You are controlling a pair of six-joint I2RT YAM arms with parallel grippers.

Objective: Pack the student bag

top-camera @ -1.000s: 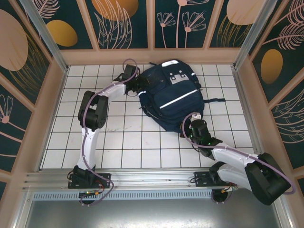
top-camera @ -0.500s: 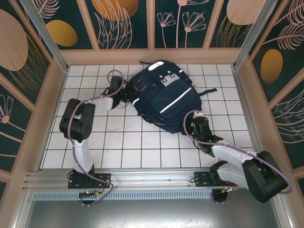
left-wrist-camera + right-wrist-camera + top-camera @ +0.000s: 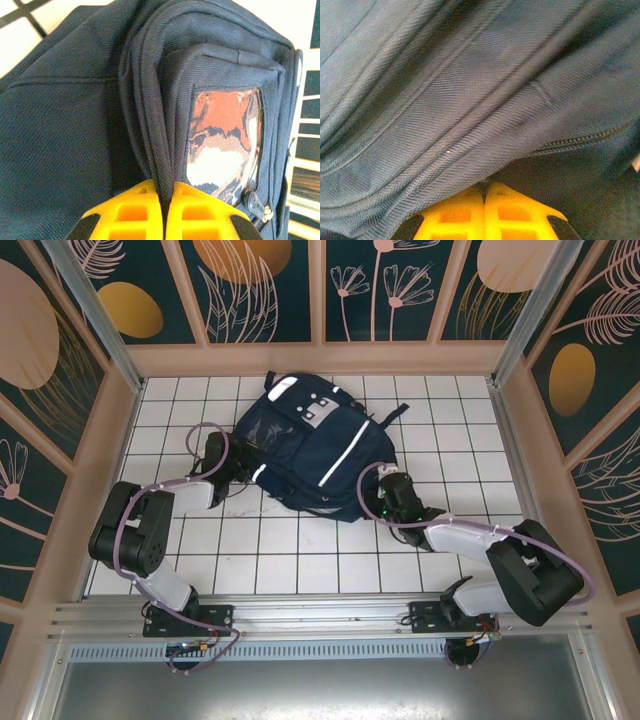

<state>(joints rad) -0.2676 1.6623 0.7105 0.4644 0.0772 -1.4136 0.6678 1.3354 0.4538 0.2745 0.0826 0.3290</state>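
The student bag [image 3: 320, 445], a large navy backpack with a white stripe, lies on the white tiled table [image 3: 300, 560], top end toward the back wall. My left gripper [image 3: 237, 462] is at its left side. In the left wrist view the yellow fingers [image 3: 137, 210] of this gripper [image 3: 166, 186] are shut on a ridge of the bag's piped seam [image 3: 160, 150], beside a clear pocket window [image 3: 225, 140]. My right gripper [image 3: 383, 488] is at the bag's lower right edge. In the right wrist view it [image 3: 485, 186] is shut, pinching a fold of the bag's fabric [image 3: 470, 100].
Wooden rims and patterned panels [image 3: 320, 290] wall the table on three sides. An aluminium rail [image 3: 300, 615] with the arm bases runs along the near edge. A dark strap [image 3: 397, 412] trails off the bag's right side. Bare tiles lie in front of the bag.
The bag has slid left and turned, its top now pointing back-left. Both arms swung left with it, and the left gripper closed on the seam.
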